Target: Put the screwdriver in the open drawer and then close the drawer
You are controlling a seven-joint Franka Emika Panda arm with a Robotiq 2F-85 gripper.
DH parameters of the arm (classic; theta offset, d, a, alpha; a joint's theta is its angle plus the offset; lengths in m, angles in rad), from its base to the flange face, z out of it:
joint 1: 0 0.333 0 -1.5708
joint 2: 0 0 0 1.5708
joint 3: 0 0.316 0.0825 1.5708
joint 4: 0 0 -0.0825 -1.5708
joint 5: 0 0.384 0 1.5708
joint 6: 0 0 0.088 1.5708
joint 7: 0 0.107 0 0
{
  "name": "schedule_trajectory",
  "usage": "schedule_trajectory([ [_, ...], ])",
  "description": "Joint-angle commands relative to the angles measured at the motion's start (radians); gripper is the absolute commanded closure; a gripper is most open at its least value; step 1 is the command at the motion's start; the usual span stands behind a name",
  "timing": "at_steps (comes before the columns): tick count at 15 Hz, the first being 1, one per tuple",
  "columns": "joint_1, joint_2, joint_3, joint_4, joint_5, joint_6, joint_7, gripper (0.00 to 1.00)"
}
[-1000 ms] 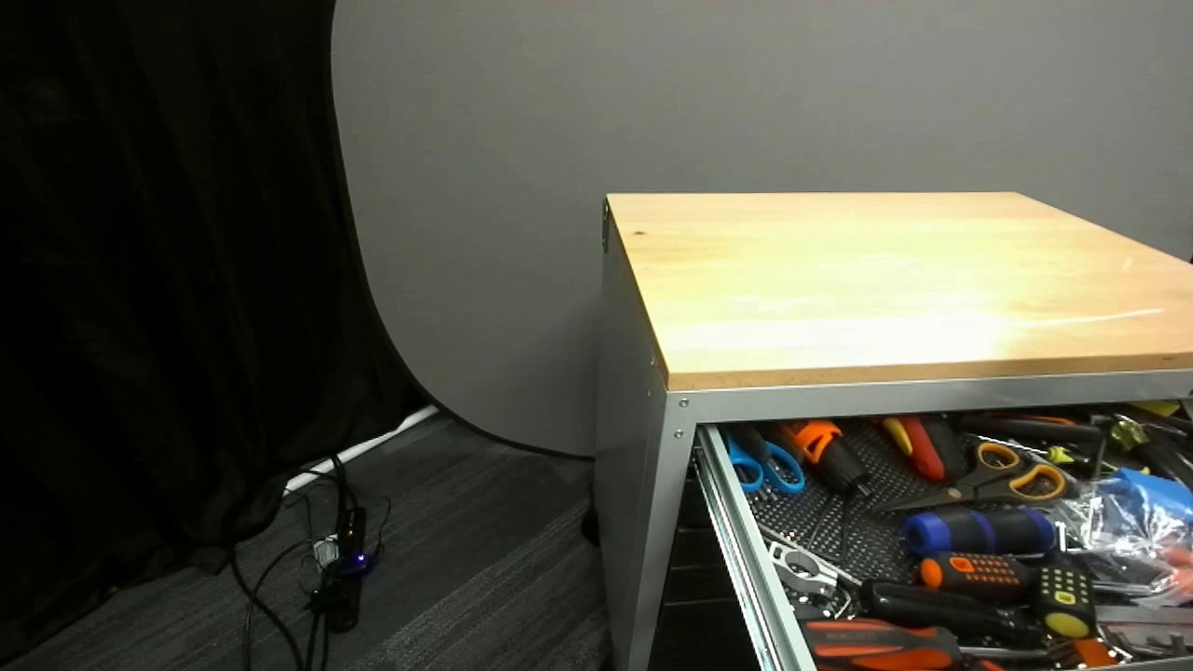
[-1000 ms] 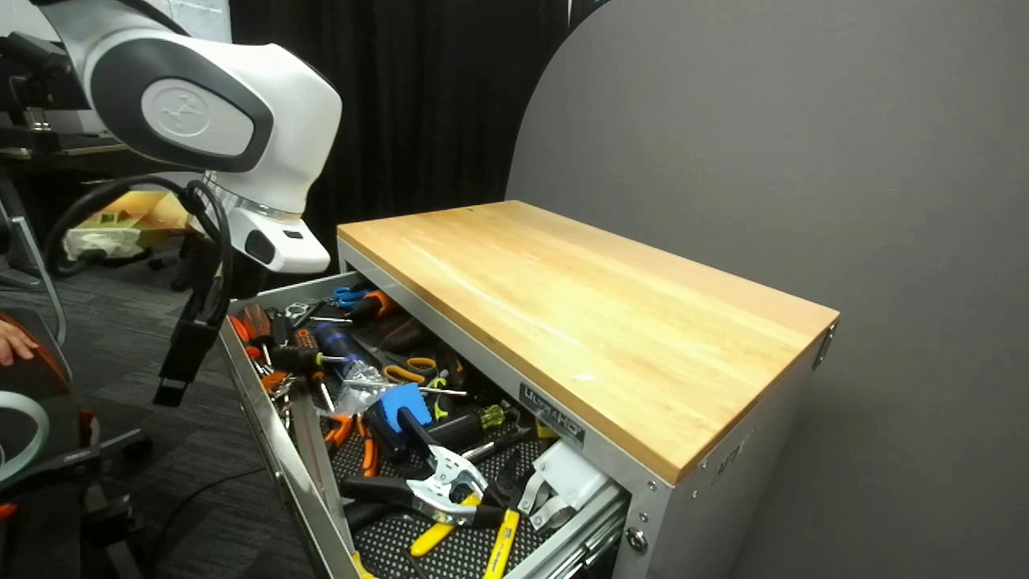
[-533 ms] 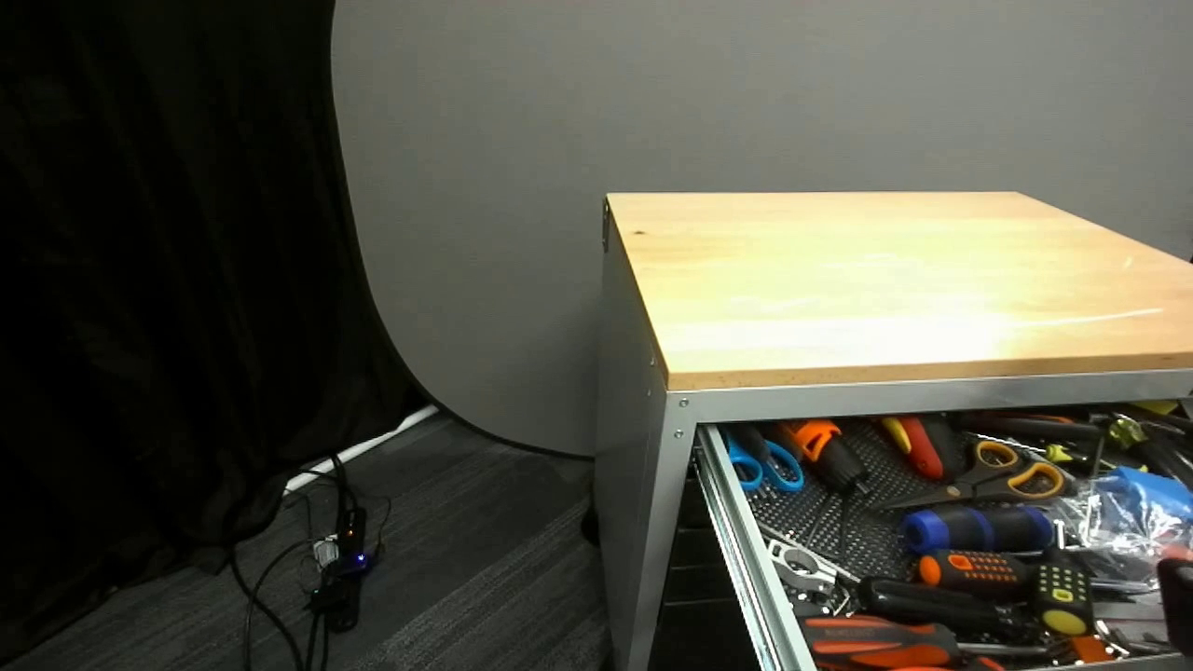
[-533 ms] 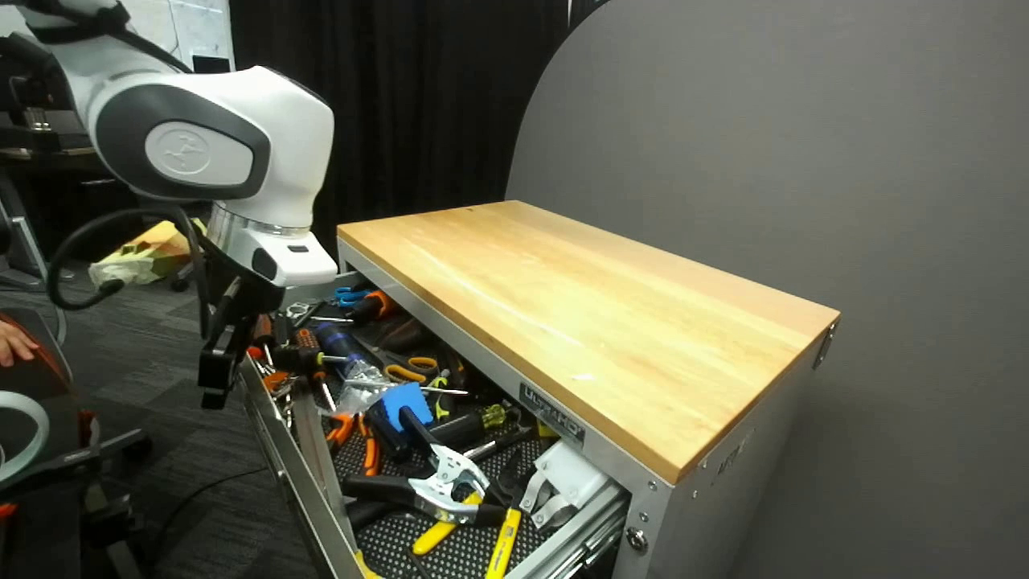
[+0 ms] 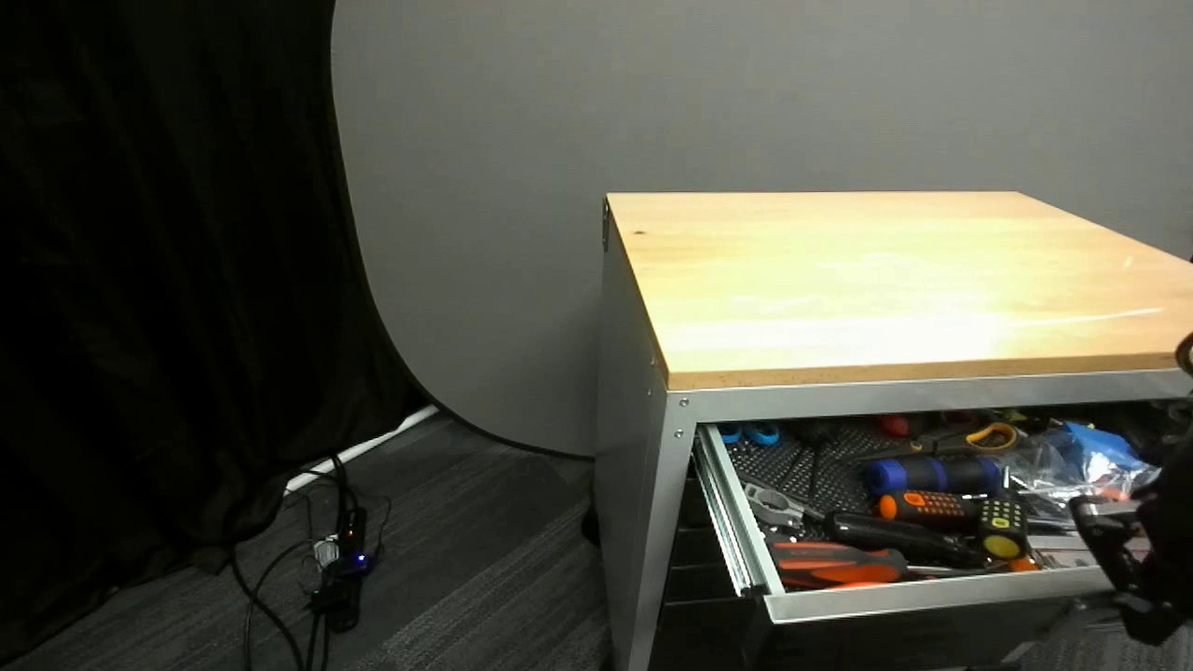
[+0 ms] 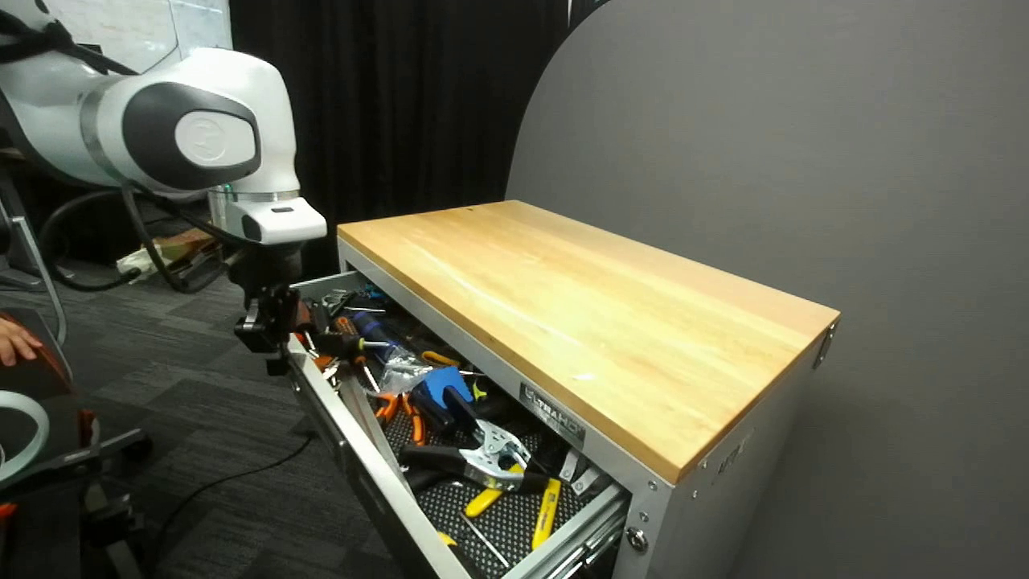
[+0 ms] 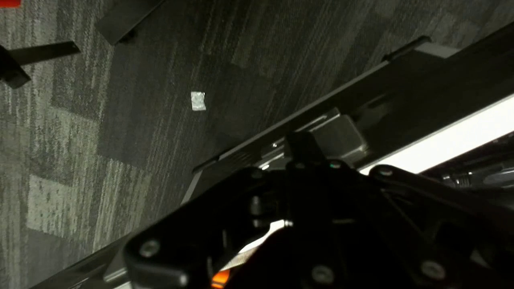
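Note:
The screwdriver (image 5: 1003,531), stubby with a yellow-dotted black handle, lies among the tools inside the top drawer (image 5: 932,596). Its handle also shows near the front rim in an exterior view (image 6: 342,346). The drawer (image 6: 362,450) stands partly pulled out, its rear hidden beneath the cabinet top. My gripper (image 6: 278,366) points down just outside the front of the drawer, close against it; whether it touches is hard to see. In the wrist view the gripper (image 7: 301,140) is shut, fingertips together over the dark drawer front, nothing held. The bright rim runs beside it.
A wooden top (image 6: 579,322) covers the cabinet. Inside the drawer lie a blue-handled tool (image 5: 932,475), orange-handled tools (image 5: 834,564), a spring clamp (image 6: 490,458) and yellow-handled pliers (image 6: 547,515). A person's hand (image 6: 14,342) shows at the far left.
The gripper has shut and moved toward the cabinet, up to the drawer front. The drawer has slid partway inward, carrying the tools with it.

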State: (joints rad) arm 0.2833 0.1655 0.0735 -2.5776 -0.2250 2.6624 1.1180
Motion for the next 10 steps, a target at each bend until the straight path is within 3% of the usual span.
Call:
schedule_trajectory([
  [1,0.056,0.017,-0.059,0.093,-0.239,0.034,0.264,1.00],
  [6,0.114,0.087,-0.122,0.212,-0.621,0.058,0.609,1.00],
  [8,0.108,0.115,-0.110,0.221,-0.620,0.055,0.618,1.00],
  [9,0.087,0.134,-0.082,0.218,-0.547,0.058,0.546,1.00],
  [10,0.023,0.148,0.001,0.205,-0.415,0.029,0.415,1.00],
])
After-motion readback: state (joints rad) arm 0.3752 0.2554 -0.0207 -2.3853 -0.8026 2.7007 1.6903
